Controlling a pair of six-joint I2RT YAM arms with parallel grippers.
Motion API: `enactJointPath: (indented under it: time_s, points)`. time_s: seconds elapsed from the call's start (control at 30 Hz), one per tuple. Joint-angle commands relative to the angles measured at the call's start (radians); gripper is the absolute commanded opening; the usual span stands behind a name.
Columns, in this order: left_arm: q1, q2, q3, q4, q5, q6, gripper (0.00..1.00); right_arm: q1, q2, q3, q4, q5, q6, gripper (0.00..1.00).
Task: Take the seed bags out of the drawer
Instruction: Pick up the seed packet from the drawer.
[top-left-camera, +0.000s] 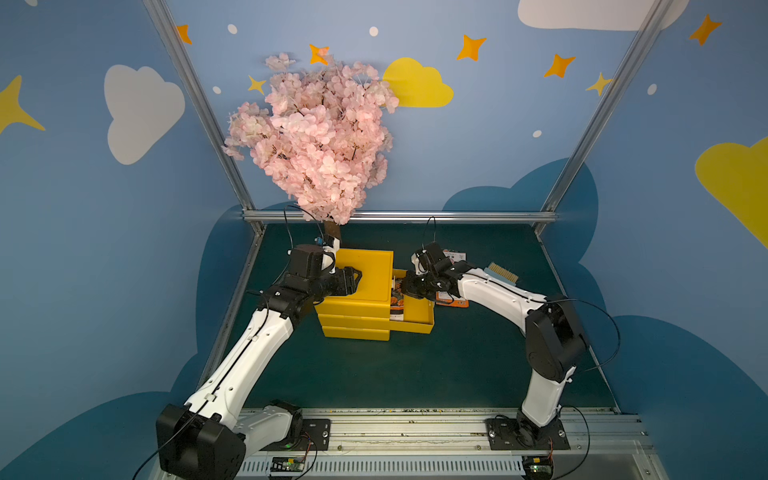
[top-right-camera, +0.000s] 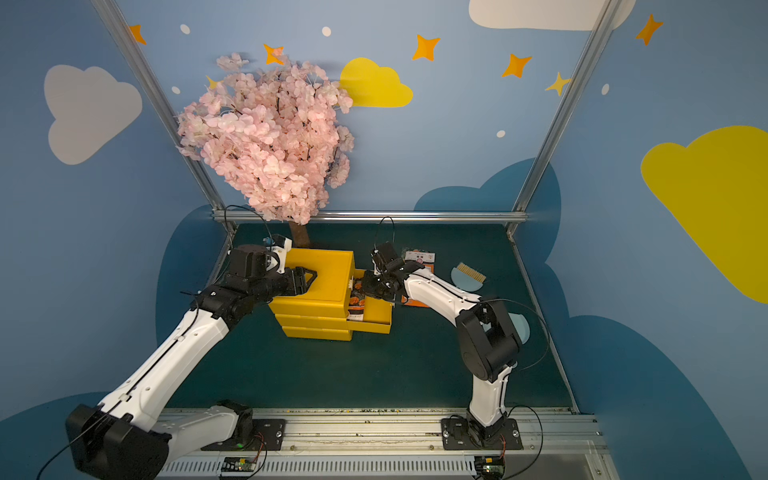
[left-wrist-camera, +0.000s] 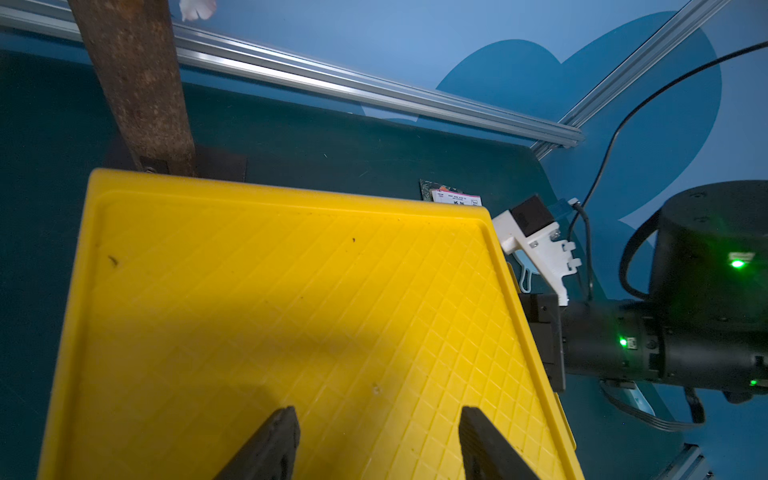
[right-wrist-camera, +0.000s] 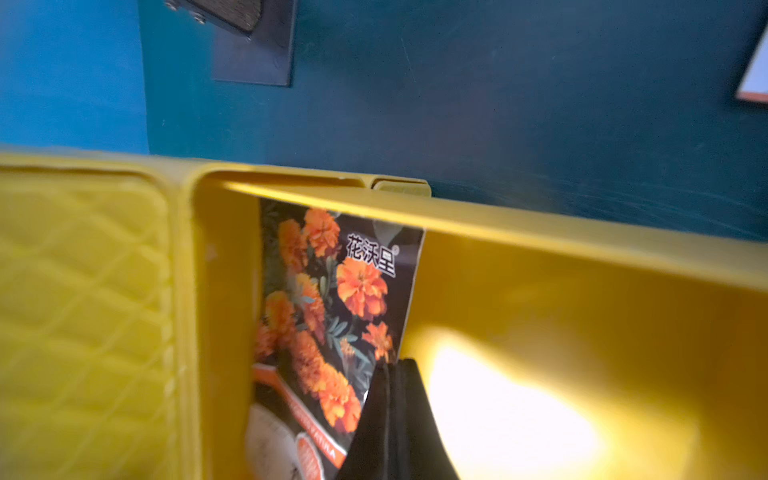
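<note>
To stop the yellow drawer cabinet from sliding on the green worktop, most likely, left gripper parked over its flat top, jaws spread apart, holding nothing; hard to tell if touching. Close to the worktop's back edge, middle drawer pulled out sideways, open for reaching in. Right gripper low inside that drawer, fingers pressed tight together, pinching what looks like the side edge of the marigold seed bag. Thin and flat, tucked at the drawer's inner end beside the cabinet, so easiest to grab by an edge. Two more bags already out, flat on the worktop beyond the drawer, near the back edge: white-label seed bag and orange seed bag, half hidden under the right arm. Probably next: up and out, slowly, clear of the drawer wall.
</note>
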Motion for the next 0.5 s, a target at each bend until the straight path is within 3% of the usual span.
enactJointPath:
  time_s: [0.0, 0.47]
  points:
    - [-0.004, 0.055, -0.068, -0.243, 0.006, -0.023, 0.67, -0.011, -0.055, 0.044, -0.093, 0.002, -0.047, 0.00]
    - [-0.002, 0.059, -0.065, -0.244, 0.008, -0.020, 0.67, -0.096, -0.123, 0.112, -0.249, 0.023, -0.167, 0.00]
